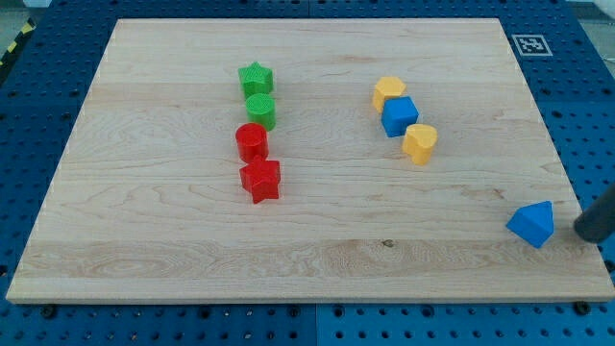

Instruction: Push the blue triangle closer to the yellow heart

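Note:
The blue triangle point(531, 224) lies near the board's right edge, low in the view. My tip point(584, 229) is just to its right, a small gap away, and the rod runs off the view's right edge. The yellow heart point(419, 143) lies up and to the left of the triangle, right of the board's middle. It sits against the lower right of a blue cube point(399, 116).
A yellow hexagon point(388, 92) sits against the upper left of the blue cube. Left of the middle, a column runs from top to bottom: green star point(256, 78), green cylinder point(260, 111), red cylinder point(252, 141), red star point(260, 180). The wooden board point(144, 240) lies on a blue pegboard.

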`<action>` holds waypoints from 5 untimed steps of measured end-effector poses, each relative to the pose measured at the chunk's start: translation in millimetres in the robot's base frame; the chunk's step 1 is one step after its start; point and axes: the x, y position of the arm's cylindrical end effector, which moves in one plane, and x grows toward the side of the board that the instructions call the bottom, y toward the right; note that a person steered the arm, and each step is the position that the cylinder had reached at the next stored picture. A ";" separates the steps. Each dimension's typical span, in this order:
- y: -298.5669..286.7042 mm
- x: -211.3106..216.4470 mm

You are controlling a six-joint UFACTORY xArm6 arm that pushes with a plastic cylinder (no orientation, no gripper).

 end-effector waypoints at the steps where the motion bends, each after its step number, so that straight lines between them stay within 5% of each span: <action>1: -40.9 4.5; 5: -64.7 -7.6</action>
